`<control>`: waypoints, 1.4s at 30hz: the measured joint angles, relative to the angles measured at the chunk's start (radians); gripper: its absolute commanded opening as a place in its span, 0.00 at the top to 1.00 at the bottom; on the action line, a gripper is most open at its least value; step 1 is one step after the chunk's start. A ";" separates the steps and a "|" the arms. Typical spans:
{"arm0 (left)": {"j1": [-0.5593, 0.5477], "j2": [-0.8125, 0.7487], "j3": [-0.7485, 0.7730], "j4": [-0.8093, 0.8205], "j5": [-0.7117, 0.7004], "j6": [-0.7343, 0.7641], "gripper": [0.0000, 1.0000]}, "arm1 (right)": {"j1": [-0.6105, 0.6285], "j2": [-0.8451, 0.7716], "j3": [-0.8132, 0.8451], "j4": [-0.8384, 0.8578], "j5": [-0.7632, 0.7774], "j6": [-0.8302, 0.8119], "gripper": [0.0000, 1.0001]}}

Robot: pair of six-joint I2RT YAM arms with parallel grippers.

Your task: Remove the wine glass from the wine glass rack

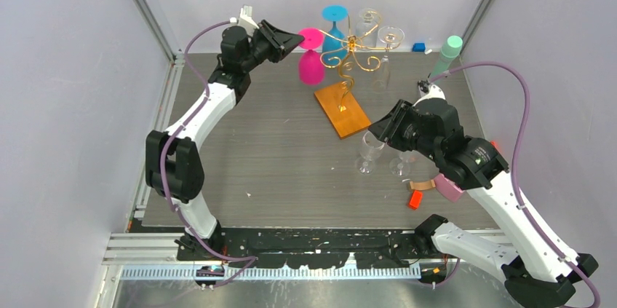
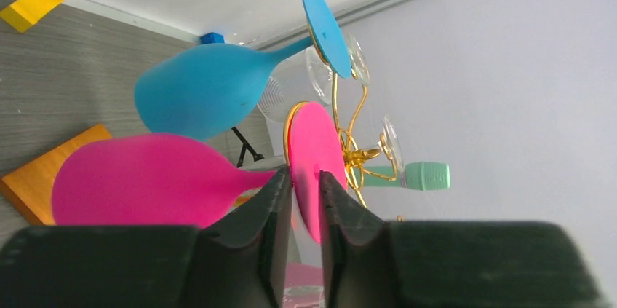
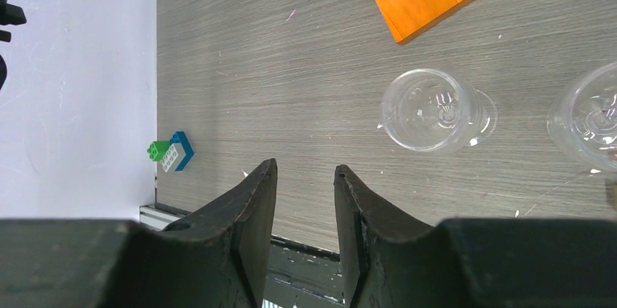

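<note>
The gold wire wine glass rack stands at the back on its orange-brown wooden base. A pink wine glass hangs upside down at its left side, a blue one and two clear ones hang behind. My left gripper is shut on the pink glass's round foot, its fingers on either side of the disc. The stem still sits in the rack's arm. My right gripper is open and empty above the table, next to a clear glass.
Two clear glasses stand upright on the table by the right arm. A mint-green cylinder on a black tripod is at the back right, with a blue block. An orange block lies front right. A yellow block shows in the left wrist view.
</note>
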 measured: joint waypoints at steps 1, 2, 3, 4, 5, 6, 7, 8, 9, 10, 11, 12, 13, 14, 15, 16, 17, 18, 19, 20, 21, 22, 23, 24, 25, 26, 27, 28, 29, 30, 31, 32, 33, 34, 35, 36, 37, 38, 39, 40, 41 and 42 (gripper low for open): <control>0.000 0.001 -0.001 0.007 0.003 -0.010 0.88 | 0.000 -0.001 0.000 0.000 0.000 0.000 0.60; 0.000 0.002 -0.003 0.015 0.007 -0.021 0.95 | 0.000 -0.002 0.000 0.000 0.000 0.000 0.60; 0.000 0.004 -0.007 0.028 0.011 -0.036 1.00 | 0.000 -0.004 -0.001 0.000 0.000 0.000 0.60; 0.000 0.006 -0.009 0.039 0.017 -0.053 1.00 | 0.000 -0.007 -0.002 0.000 0.000 0.000 0.60; 0.000 0.009 -0.011 0.051 0.022 -0.066 1.00 | 0.000 -0.008 -0.002 0.000 0.000 0.000 0.60; 0.000 0.012 -0.011 0.065 0.024 -0.077 1.00 | 0.000 -0.011 -0.002 0.001 0.000 0.000 0.60; 0.000 0.013 -0.011 0.067 0.030 -0.085 1.00 | 0.000 -0.013 -0.002 0.001 0.000 0.000 0.60; 0.000 0.014 -0.011 0.071 0.032 -0.098 1.00 | 0.000 -0.014 -0.003 0.000 0.000 0.000 0.60; 0.000 0.014 -0.011 0.072 0.033 -0.102 1.00 | 0.000 -0.015 -0.003 0.000 0.000 0.001 0.60; 0.000 0.014 -0.011 0.075 0.033 -0.106 1.00 | 0.000 -0.015 -0.003 0.000 0.000 0.001 0.60; 0.000 0.014 -0.012 0.079 0.033 -0.109 1.00 | 0.000 -0.015 -0.003 0.000 0.000 0.002 0.60; 0.000 0.014 -0.012 0.082 0.032 -0.112 1.00 | 0.000 -0.015 -0.004 0.000 0.000 0.003 0.60; 0.000 0.014 -0.012 0.085 0.031 -0.113 1.00 | 0.000 -0.015 -0.005 0.001 0.000 0.003 0.60; 0.000 0.014 -0.012 0.086 0.027 -0.113 1.00 | 0.000 -0.016 -0.006 0.001 0.000 0.003 0.60; 0.000 0.014 -0.012 0.087 0.023 -0.113 1.00 | 0.000 -0.016 -0.008 0.001 0.000 0.004 0.60; 0.000 0.014 -0.012 0.086 0.017 -0.113 1.00 | 0.000 -0.017 -0.009 0.000 0.000 0.004 0.60; 0.000 0.014 -0.012 0.085 0.010 -0.113 1.00 | 0.000 -0.017 -0.009 0.000 0.000 0.004 0.60; 0.000 0.014 -0.010 0.083 0.003 -0.113 1.00 | 0.000 -0.017 -0.009 0.000 0.000 0.004 0.60; 0.000 0.014 -0.007 0.078 -0.003 -0.112 1.00 | 0.000 -0.017 -0.009 0.000 0.000 0.004 0.60; 0.000 0.014 -0.002 0.071 -0.012 -0.112 1.00 | 0.000 -0.017 -0.009 0.000 0.000 0.004 0.60; 0.000 0.014 0.006 0.061 -0.023 -0.112 1.00 | 0.000 -0.017 -0.009 0.000 0.000 0.005 0.60; 0.000 0.014 0.012 0.056 -0.035 -0.112 1.00 | 0.000 -0.017 -0.009 0.000 0.000 0.005 0.60; 0.000 0.013 0.014 0.056 -0.047 -0.112 1.00 | 0.000 -0.017 -0.009 0.000 0.001 0.006 0.60; 0.000 0.013 0.014 0.056 -0.056 -0.113 1.00 | 0.000 -0.018 -0.009 0.000 0.001 0.007 0.60; 0.000 0.013 0.014 0.055 -0.069 -0.114 1.00 | 0.000 -0.018 -0.010 0.000 0.001 0.007 0.60; 0.000 0.013 0.014 0.051 -0.078 -0.117 1.00 | -0.001 -0.019 -0.011 0.000 0.001 0.008 0.60; 0.000 0.013 0.014 0.047 -0.085 -0.123 1.00 | -0.001 -0.021 -0.012 0.001 0.001 0.008 0.60; -0.001 0.013 0.014 0.047 -0.089 -0.128 1.00 | -0.001 -0.021 -0.013 0.000 0.001 0.010 0.60; -0.002 0.013 0.014 0.048 -0.092 -0.131 1.00 | -0.001 -0.021 -0.014 0.000 0.001 0.010 0.60; -0.002 0.013 0.015 0.049 -0.091 -0.135 1.00 | -0.001 -0.021 -0.014 0.000 0.001 0.011 0.60; -0.002 0.015 0.019 0.050 -0.088 -0.137 1.00 | -0.001 -0.021 -0.014 0.000 0.001 0.011 0.60; -0.002 0.019 0.027 0.051 -0.083 -0.138 1.00 | -0.001 -0.021 -0.014 0.000 0.001 0.011 0.60; -0.002 0.028 0.042 0.057 -0.075 -0.139 1.00 | -0.001 -0.021 -0.014 0.000 0.001 0.011 0.60; -0.002 0.033 0.051 0.060 -0.069 -0.138 1.00 | -0.001 -0.021 -0.015 0.000 0.002 0.011 0.60; -0.002 0.040 0.063 0.061 -0.059 -0.138 1.00 | -0.001 -0.022 -0.015 0.000 0.003 0.011 0.60; -0.002 0.045 0.072 0.064 -0.047 -0.138 1.00 | -0.001 -0.023 -0.016 0.001 0.003 0.011 0.60; -0.003 0.050 0.079 0.065 -0.037 -0.138 1.00 | -0.001 -0.026 -0.018 0.000 0.004 0.012 0.60; -0.006 0.055 0.084 0.068 -0.026 -0.138 1.00 | -0.001 -0.028 -0.019 0.000 0.004 0.013 0.60; -0.009 0.060 0.090 0.069 -0.014 -0.138 1.00 | -0.001 -0.031 -0.019 0.000 0.004 0.014 0.60; -0.011 0.063 0.093 0.072 -0.002 -0.138 1.00 | -0.001 -0.032 -0.020 0.000 0.005 0.014 0.60; -0.013 0.064 0.093 0.074 0.009 -0.138 1.00 | -0.001 -0.034 -0.020 0.000 0.005 0.014 0.60; -0.016 0.065 0.093 0.074 0.018 -0.138 1.00 | -0.001 -0.034 -0.020 0.000 0.005 0.014 0.60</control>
